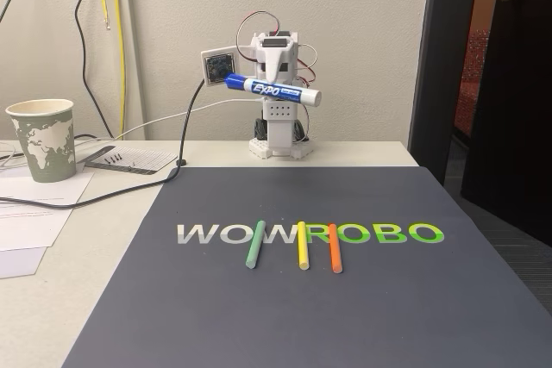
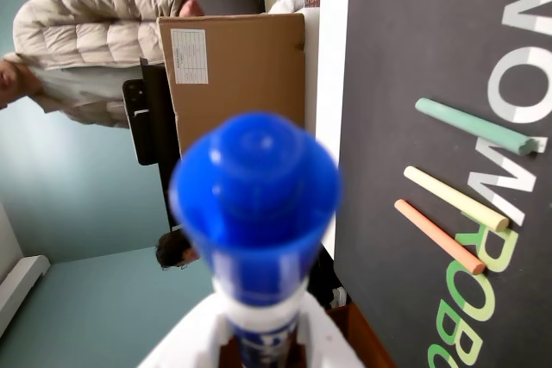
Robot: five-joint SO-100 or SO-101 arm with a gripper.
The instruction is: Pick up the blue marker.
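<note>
The blue marker [image 1: 272, 90] lies crosswise, clamped in the raised gripper [image 1: 272, 75]

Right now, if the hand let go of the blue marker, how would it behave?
The blue marker looks like a stiff, round plastic barrel, so on landing it would probably roll. It seems light. Held crosswise in the hand, its smooth barrel might slip.

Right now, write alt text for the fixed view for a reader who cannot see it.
A small white robot arm at the far table edge holds the blue marker crosswise in its gripper, well above a dark mat printed WOWROBO. Green, yellow and orange sticks lie on the mat; a paper cup stands at left.
</note>
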